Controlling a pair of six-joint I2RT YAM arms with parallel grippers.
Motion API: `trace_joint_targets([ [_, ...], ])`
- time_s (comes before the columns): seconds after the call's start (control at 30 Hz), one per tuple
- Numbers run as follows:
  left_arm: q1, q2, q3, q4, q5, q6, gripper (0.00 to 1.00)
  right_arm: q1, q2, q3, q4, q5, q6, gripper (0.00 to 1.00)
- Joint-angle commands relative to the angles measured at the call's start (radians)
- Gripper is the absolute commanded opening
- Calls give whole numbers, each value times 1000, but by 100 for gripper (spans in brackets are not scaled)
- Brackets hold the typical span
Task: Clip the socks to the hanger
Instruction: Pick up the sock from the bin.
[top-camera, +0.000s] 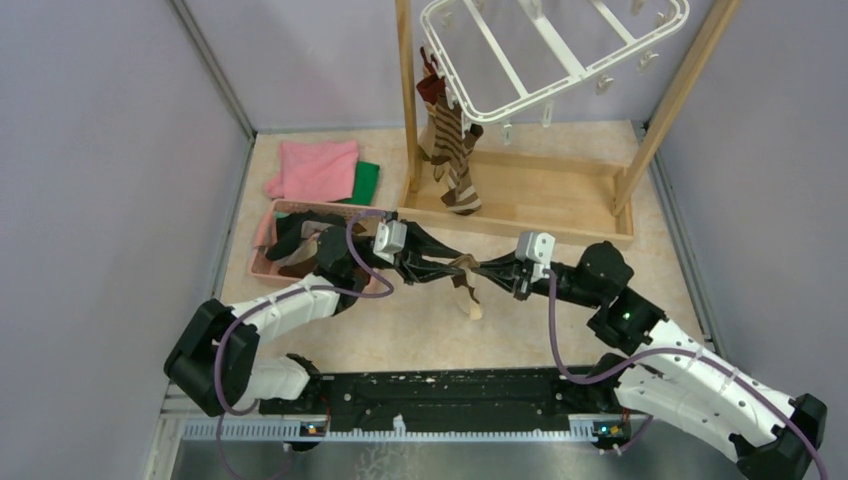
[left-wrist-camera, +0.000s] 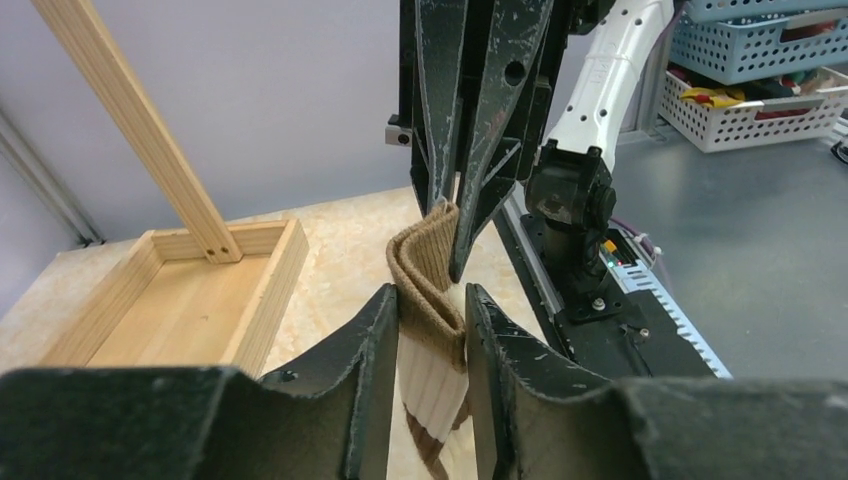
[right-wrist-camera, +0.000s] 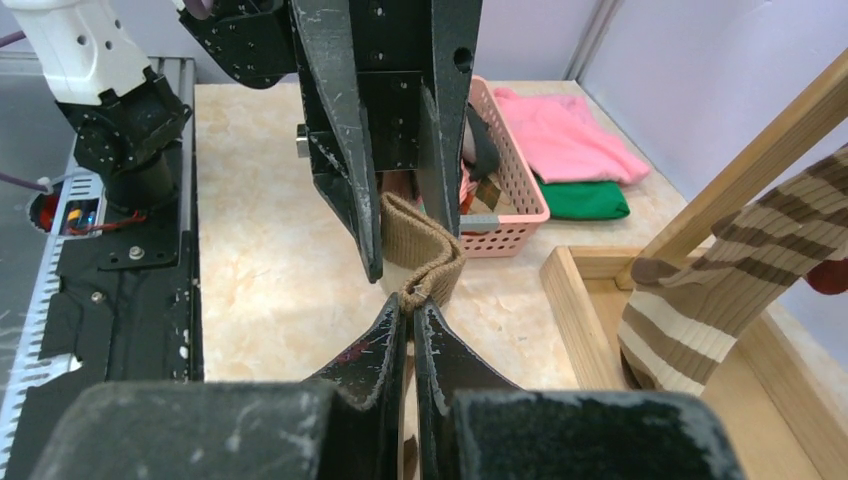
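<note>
A tan-cuffed sock (top-camera: 466, 283) with cream and brown bands hangs above the table middle, held by my right gripper. In the left wrist view my left gripper (left-wrist-camera: 430, 297) has its fingers open on either side of the folded cuff (left-wrist-camera: 424, 255). My right gripper (right-wrist-camera: 408, 305) is shut on the cuff's edge (right-wrist-camera: 425, 250) from the opposite side. The two grippers, left (top-camera: 447, 268) and right (top-camera: 484, 270), meet nose to nose. The white hanger (top-camera: 556, 86) hangs at the top from the wooden frame. Striped socks (top-camera: 452, 150) dangle from clips at its left corner.
A pink basket (top-camera: 262, 262) holding dark socks (top-camera: 300, 245) sits just left of my left arm. Pink cloth (top-camera: 315, 168) and green cloth (top-camera: 366, 180) lie behind it. The wooden frame's base tray (top-camera: 540, 195) and its posts (top-camera: 406, 90) stand behind the grippers.
</note>
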Motion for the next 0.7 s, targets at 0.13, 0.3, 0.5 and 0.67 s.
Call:
trace_joint_targets([
  [0.13, 26, 22, 37, 79, 117, -20, 51, -42, -1, 65, 39, -19, -25, 0],
  [0.3, 26, 26, 40, 95, 122, -48, 50, -47, -9, 62, 59, -31, -1, 0],
  [0.5, 26, 45, 51, 63, 76, -57, 41, -46, -36, 37, 111, -43, 44, 0],
  [0.67, 25, 38, 50, 51, 27, -63, 25, -46, -41, 31, 121, -57, 77, 0],
])
